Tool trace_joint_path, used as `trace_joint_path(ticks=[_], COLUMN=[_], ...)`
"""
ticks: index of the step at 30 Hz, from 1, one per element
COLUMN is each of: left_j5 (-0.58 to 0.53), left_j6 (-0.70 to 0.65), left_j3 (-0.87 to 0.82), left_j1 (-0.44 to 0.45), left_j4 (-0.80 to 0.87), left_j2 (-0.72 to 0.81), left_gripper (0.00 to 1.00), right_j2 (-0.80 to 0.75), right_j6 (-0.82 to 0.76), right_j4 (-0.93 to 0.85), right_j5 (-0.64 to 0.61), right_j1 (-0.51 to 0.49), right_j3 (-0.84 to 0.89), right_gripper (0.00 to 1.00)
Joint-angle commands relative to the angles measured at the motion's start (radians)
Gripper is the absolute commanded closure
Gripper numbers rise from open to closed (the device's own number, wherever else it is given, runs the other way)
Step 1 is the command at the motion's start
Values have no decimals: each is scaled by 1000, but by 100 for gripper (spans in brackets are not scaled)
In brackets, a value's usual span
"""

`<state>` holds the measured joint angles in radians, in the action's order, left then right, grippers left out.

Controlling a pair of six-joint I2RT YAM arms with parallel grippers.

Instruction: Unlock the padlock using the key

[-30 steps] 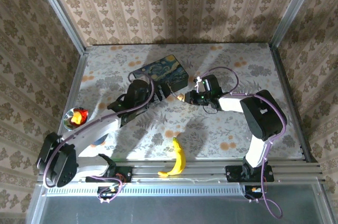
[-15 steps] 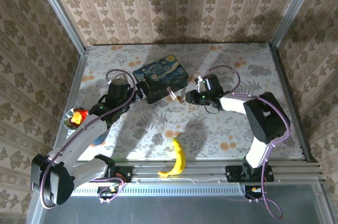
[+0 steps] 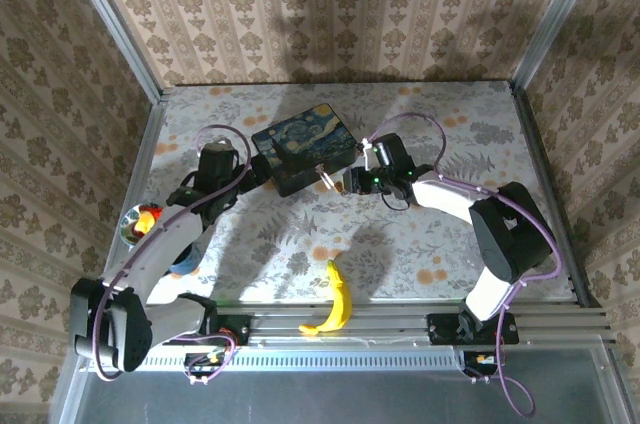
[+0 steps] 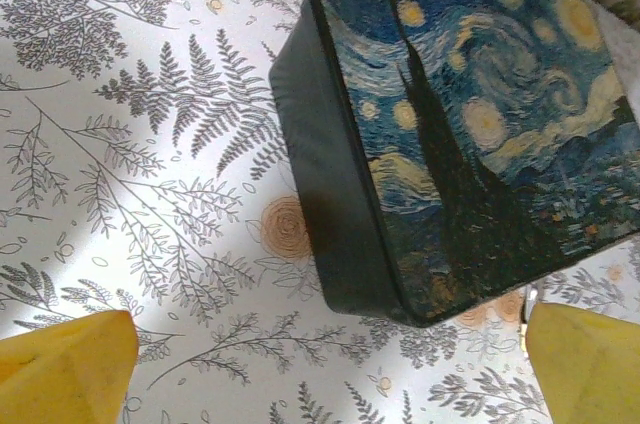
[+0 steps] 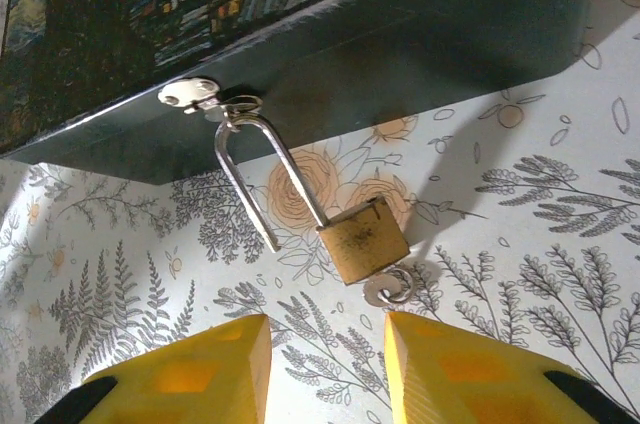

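Observation:
The brass padlock (image 5: 363, 241) hangs by its silver shackle from the clasp (image 5: 190, 94) of the painted box (image 5: 200, 4). One shackle leg stands free of the body. The small silvery key (image 5: 388, 289) sticks in the padlock's underside, with a ring on it. My right gripper (image 5: 325, 344) is open just short of the key, yellow fingers on either side and touching nothing. From above, the padlock (image 3: 327, 180) lies between the box (image 3: 305, 144) and the right gripper (image 3: 352, 182). My left gripper (image 4: 325, 364) is wide open at the box's left corner, holding nothing.
A banana (image 3: 337, 300) lies near the table's front edge. A small metal bowl (image 3: 140, 222) with something red and orange sits at the left edge, beside the left arm. The box's dark side wall (image 4: 330, 194) stands close ahead of the left fingers.
The right gripper has opened and let go of the key. The left arm has drawn back from the padlock to the box's left corner.

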<state>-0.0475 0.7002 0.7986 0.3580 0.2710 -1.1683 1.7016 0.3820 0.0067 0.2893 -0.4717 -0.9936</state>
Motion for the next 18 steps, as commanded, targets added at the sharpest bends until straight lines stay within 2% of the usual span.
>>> trace_joint_path(ticks=[1,18], left_j5=[29,69], left_j6=[-40,-79], left_j3=[31,77], left_j1=[-19,-37], left_j4=[-19,-63], left_j2=[-36,-226], left_gripper=[0,0], right_j2=[33,208], right_j6=[-55,-149], right_j4=[-71,-146], right_j5=[-48,-50], right_j1=[-14,-33], right_j3=[-62,-247], right_gripper=[65,65])
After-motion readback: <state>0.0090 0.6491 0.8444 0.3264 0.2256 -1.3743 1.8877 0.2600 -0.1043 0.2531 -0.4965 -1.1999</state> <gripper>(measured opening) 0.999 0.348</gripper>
